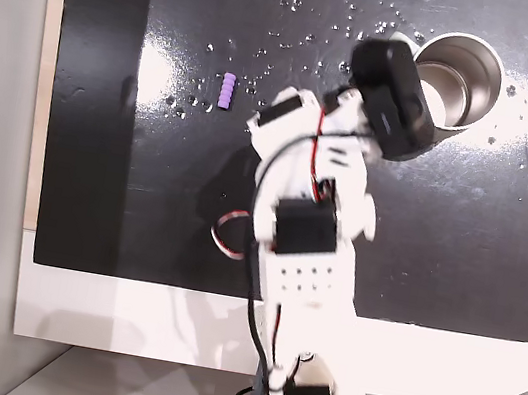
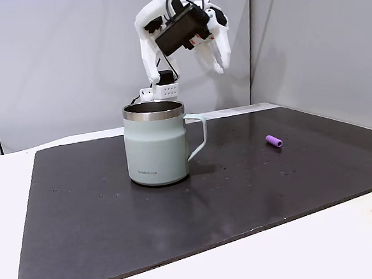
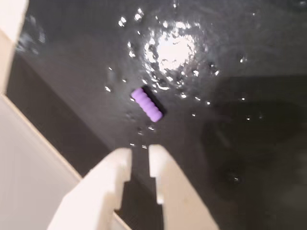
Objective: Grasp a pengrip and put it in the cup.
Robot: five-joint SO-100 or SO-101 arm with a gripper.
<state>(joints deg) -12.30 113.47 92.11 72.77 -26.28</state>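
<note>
Fixed view from above: pengrip [image 1: 226, 90] lies on black mat [image 1: 458, 250], well left of cup [image 1: 458, 80]; arm blurred nr cup rim. Side fixed view: gripper [image 2: 214, 62] raised above mat, empty. Wrist view: fingers [image 3: 116, 168] nearly together w/ slim gap, holding nothing; pengrip [image 3: 147, 104] just beyond tips.
</note>
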